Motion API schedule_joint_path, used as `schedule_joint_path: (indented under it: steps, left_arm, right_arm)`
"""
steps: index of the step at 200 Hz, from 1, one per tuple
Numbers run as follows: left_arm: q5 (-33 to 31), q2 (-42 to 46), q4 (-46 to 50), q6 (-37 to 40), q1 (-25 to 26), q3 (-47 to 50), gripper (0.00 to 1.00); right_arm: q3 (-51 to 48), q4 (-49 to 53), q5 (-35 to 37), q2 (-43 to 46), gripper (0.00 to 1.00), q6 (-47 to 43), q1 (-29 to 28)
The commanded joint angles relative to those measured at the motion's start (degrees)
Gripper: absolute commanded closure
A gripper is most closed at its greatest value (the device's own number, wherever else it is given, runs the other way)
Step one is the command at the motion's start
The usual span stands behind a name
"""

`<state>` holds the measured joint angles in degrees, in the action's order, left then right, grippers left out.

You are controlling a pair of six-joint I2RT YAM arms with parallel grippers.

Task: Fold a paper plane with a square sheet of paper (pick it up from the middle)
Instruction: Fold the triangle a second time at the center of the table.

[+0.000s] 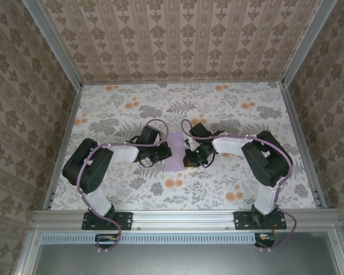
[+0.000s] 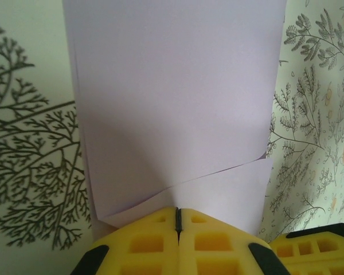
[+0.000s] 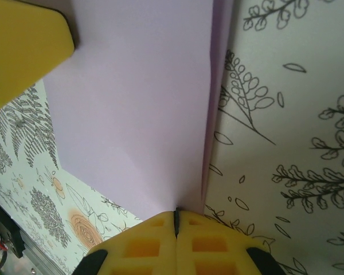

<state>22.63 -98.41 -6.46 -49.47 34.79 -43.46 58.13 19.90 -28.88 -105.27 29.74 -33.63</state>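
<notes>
The square sheet of paper (image 1: pixel 176 150) lies on the flowered table between both grippers, a lilac strip that looks folded over. In the left wrist view the paper (image 2: pixel 172 103) shows two layers, with a slanted loose edge near my left gripper (image 2: pixel 178 213). That gripper is shut and its yellow tips touch the paper's near edge. My right gripper (image 3: pixel 175 216) is shut too, its tips against the paper (image 3: pixel 137 114) beside a long straight edge. From above, the left gripper (image 1: pixel 168 152) and right gripper (image 1: pixel 187 158) face each other across the sheet. No paper plane shape is visible.
The table (image 1: pixel 229 114) has a floral cover and is walled by patterned panels on three sides. A metal rail (image 1: pixel 183 219) with both arm bases runs along the near edge. The left gripper's yellow finger (image 3: pixel 20 48) appears top left in the right wrist view.
</notes>
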Motion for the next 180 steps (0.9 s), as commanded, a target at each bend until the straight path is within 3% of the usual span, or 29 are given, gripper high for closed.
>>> schedule_joint_path:
  steps: [1,33,116,180]
  left_arm:
    - [-0.7,-0.3,0.9,0.0,-0.2,0.4,0.97]
    - [-0.2,-2.1,0.7,-1.0,-0.1,1.6,0.99]
    - [-1.1,-2.7,1.9,-1.7,-0.1,2.7,1.00]
    - [-3.2,-2.5,3.3,-2.8,-0.1,3.4,1.00]
  right_arm:
    - [0.7,-1.6,-2.2,3.1,0.95,0.9,0.1]
    - [1.7,-8.2,-4.5,3.3,0.95,5.0,-0.9]
    - [9.0,-5.1,-0.8,-5.7,1.00,4.9,-2.3]
    - [7.3,-1.3,0.6,-7.2,1.00,2.7,-2.2]
